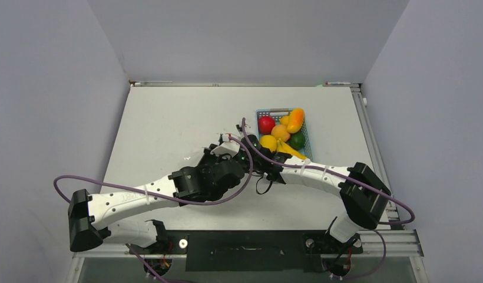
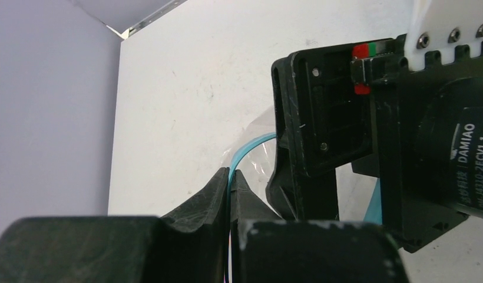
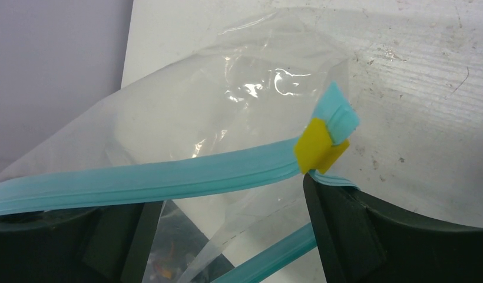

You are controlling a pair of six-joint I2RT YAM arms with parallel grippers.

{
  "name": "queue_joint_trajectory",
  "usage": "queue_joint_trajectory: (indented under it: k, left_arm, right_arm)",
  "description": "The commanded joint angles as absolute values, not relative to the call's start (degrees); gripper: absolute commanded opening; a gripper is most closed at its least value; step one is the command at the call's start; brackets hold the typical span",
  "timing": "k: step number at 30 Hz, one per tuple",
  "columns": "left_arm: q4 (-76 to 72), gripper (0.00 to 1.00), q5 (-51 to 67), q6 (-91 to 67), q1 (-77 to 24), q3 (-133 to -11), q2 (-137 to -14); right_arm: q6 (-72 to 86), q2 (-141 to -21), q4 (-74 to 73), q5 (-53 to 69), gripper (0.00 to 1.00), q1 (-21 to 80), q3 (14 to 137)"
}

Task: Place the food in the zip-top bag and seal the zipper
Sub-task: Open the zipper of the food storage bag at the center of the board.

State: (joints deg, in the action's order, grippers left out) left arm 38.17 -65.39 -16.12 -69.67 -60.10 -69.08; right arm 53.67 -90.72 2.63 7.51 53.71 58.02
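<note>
Overall light: bright, even and diffuse in all three views; no lamp is visible.
Overhead view: sharp throughout; the white surface point(image 1: 168, 118) reads pale grey, the walls point(image 1: 50, 88) cool lilac.
Shadows: soft and faint beneath the arms point(image 1: 139, 197), densest where the two wrists meet.
Glare: small white highlights on the creased film of the zip-top bag point(image 3: 239, 88).
Left wrist view: the left fingers point(image 2: 209, 200) are near-black and blurred; the motor housing point(image 2: 451, 153) is crisp, its lettering legible; the surface behind is almost washed out.
Right wrist view: the zipper point(image 3: 168, 177) and yellow slider point(image 3: 318, 150) are in focus; the right fingers point(image 3: 345, 224) are dark and soft at the bottom edge.
</note>
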Motion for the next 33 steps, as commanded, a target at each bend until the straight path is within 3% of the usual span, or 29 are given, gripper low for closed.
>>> queue_joint_trajectory:
  k: [1,17,33]
  left_arm:
    - [38.87,0.00,-69.37,-17.37,-70.05,-61.64,-69.30]
    - [39.77,0.00,-68.57,-17.90,-70.05,-62.18,-72.10]
    - [40.50,0.00,-68.87,-18.35,-69.96,-62.85,-73.76]
  right_arm:
    - [54.29,-90.15,2.28,6.16,0.90,54.02,56.64]
    - [51.29,-83.81,0.20,6.31,0.90,53.99,59.27]
    - [41.45,-74.34,-14.95,-3.72,0.91,47.47,59.21]
